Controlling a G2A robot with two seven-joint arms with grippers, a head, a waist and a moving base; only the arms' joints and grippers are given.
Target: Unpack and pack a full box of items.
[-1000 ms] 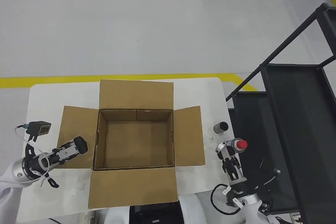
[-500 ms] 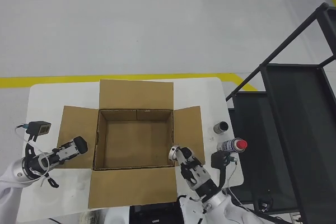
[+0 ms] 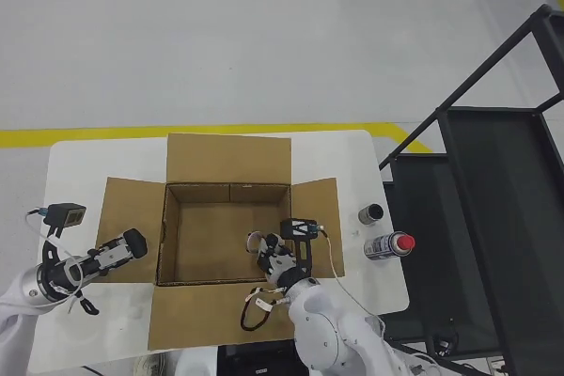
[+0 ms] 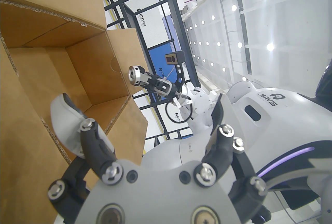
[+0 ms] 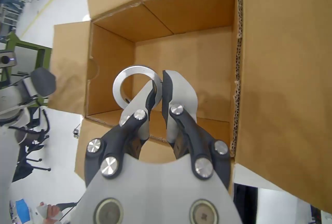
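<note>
Left end effector hangs with fingers spread over the left flap of the box, clear of the opening, probably to leave the other arm room. Right end effector pinches a metal ring by its rim above the box's near right corner, so the ring can likely go straight down inside. Beyond the right flap, a spray can lies on the table near what looks like a small can. The dark rack crowds the table's right edge.
</note>
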